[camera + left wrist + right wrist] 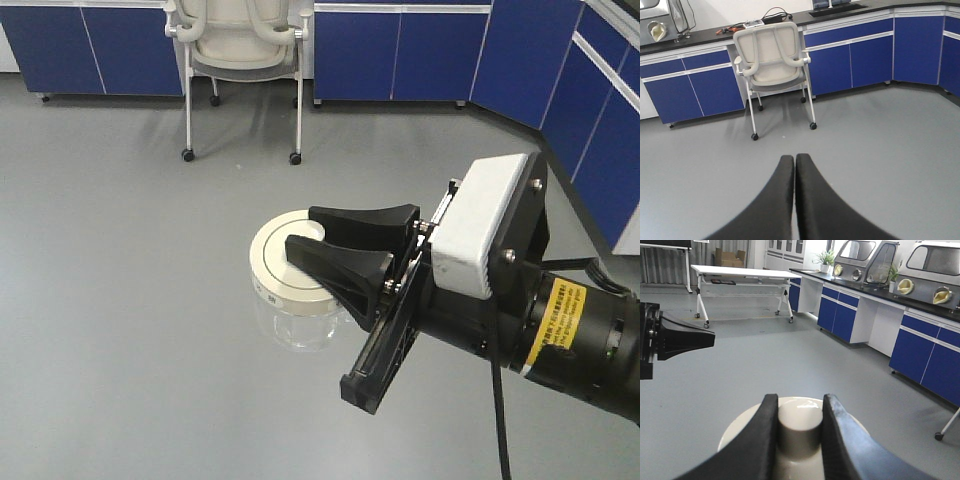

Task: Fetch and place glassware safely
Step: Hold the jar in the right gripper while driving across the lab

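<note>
Grey lab floor [120,300], near the chair [240,40]: right claw [305,232] clamps the lid knob [799,432] of the jar [283,275], seemingly mid-carry; left claw [794,170] pressed together, empty. Next calls for a gentle set-down.

Lighting is bright, even and diffuse from overhead, with no hard shadows. The chair [772,60] casts a faint, soft shadow on the grey floor [880,150]. Left wrist view: left fingers [775,200] are close to the lens and soft-edged. Right wrist view: right fingers [755,440] are blurred, and there is a mild sheen on the glassware lid [799,407]. The front view is sharp.
</note>
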### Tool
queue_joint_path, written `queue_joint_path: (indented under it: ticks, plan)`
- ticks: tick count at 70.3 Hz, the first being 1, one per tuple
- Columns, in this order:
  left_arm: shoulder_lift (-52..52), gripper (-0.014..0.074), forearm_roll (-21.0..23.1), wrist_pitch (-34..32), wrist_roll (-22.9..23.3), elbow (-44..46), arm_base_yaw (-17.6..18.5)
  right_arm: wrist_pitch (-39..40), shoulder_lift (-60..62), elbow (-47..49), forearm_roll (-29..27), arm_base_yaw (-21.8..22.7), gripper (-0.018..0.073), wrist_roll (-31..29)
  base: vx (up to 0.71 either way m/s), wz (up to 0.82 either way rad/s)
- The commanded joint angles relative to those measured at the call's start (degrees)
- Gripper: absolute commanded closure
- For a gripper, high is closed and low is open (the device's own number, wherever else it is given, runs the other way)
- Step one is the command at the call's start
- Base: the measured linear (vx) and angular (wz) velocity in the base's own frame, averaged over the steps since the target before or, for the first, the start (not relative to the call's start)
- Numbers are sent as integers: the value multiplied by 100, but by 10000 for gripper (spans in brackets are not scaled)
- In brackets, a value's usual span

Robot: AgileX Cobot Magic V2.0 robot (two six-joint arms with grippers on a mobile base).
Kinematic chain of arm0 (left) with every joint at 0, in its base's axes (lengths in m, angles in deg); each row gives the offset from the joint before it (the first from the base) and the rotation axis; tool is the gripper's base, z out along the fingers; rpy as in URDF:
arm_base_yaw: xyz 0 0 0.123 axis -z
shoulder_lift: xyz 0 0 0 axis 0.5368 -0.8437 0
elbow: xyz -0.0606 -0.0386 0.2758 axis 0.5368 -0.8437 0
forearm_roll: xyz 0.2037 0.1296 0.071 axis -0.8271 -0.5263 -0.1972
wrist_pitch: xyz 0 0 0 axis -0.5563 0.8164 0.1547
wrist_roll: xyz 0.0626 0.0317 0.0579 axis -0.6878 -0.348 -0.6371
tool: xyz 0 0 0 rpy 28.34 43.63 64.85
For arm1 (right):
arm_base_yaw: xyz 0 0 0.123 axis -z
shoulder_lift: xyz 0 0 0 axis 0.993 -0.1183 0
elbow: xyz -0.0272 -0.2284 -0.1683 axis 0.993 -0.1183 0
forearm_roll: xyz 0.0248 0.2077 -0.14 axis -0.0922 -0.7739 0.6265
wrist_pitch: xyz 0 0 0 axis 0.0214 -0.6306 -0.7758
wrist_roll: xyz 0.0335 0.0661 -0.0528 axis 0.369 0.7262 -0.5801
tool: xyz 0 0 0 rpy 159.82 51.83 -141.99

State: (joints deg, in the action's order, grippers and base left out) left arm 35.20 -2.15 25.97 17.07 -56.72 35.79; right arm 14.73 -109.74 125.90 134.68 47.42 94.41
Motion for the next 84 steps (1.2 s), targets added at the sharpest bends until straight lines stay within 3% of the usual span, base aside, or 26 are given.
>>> queue_joint_path:
  ticks: [1, 84]
  plan:
    - [8, 603, 42, -398, 50, 146, 31, 436, 149, 183, -167, 10, 563, -16, 61, 6]
    - [8, 603, 42, -393, 50, 146, 31, 428, 149, 183, -167, 10, 563, -16, 55, -1]
